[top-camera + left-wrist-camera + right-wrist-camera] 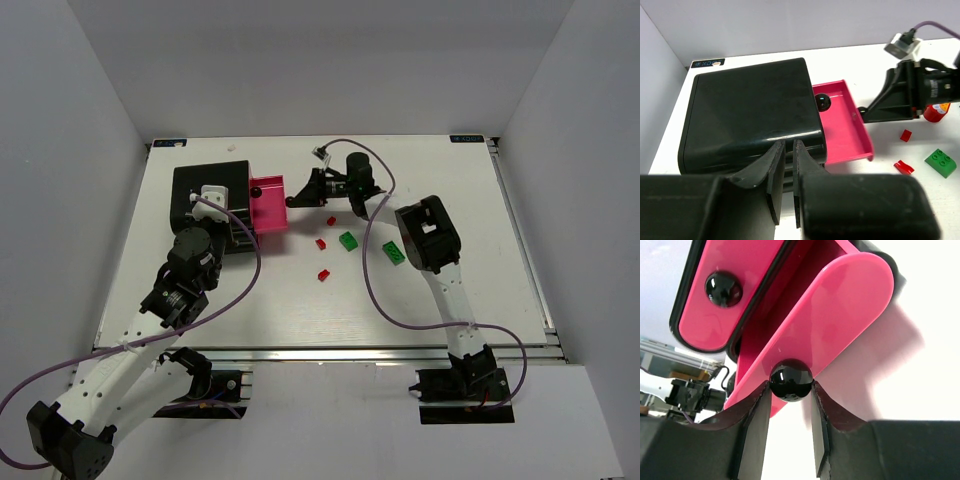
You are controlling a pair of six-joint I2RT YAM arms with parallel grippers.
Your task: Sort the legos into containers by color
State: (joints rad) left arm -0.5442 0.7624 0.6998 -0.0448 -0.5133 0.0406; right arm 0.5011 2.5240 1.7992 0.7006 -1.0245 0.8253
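Observation:
A glossy black box (205, 185) stands at the back left, with a pink-magenta drawer-like box (268, 207) sticking out of its right side. My right gripper (293, 201) is shut on a round black knob (791, 380) on the pink box's front edge (840, 315). My left gripper (237, 232) sits at the black box's near edge (750, 110), its jaws almost together with nothing between them. Three red legos (331, 221) (321, 243) (324, 274) and two green legos (348, 240) (393, 253) lie on the table right of the pink box (840, 125).
A second pink panel with its own black knob (723, 288) shows above the held one. The white table's metal rail (330, 352) runs along the near edge, and grey walls close in the back and sides. Purple cables (375, 280) loop over the table by the legos.

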